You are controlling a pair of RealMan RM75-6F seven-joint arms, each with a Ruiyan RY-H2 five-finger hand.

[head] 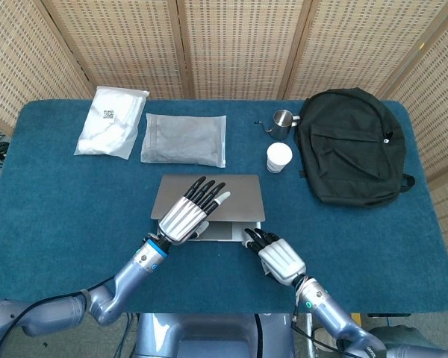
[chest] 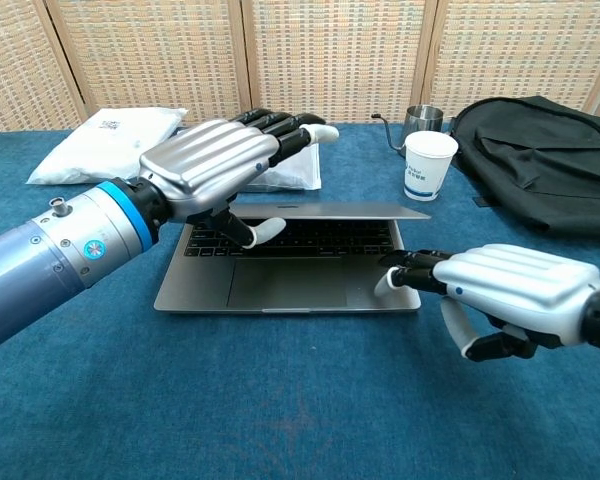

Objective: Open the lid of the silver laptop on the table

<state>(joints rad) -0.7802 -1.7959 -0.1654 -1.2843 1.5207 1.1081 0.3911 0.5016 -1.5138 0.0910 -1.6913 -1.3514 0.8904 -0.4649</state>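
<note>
The silver laptop (head: 239, 195) lies mid-table with its lid (chest: 320, 211) partly raised, so the keyboard (chest: 310, 238) shows beneath it. My left hand (chest: 215, 165) holds the lid's front edge, fingers stretched over the top and thumb (chest: 256, 232) underneath. In the head view that left hand (head: 187, 213) covers the lid's left half. My right hand (chest: 515, 288) lies flat at the front right, its fingertips (chest: 392, 279) touching the right front corner of the laptop base (chest: 280, 288). Seen from the head, the right hand (head: 278, 257) holds nothing.
A black backpack (head: 352, 145) fills the right rear. A white paper cup (head: 278, 157) and a small metal pitcher (head: 282, 122) stand just behind the laptop's right side. A grey pouch (head: 184, 139) and a white bag (head: 112, 121) lie at the back left.
</note>
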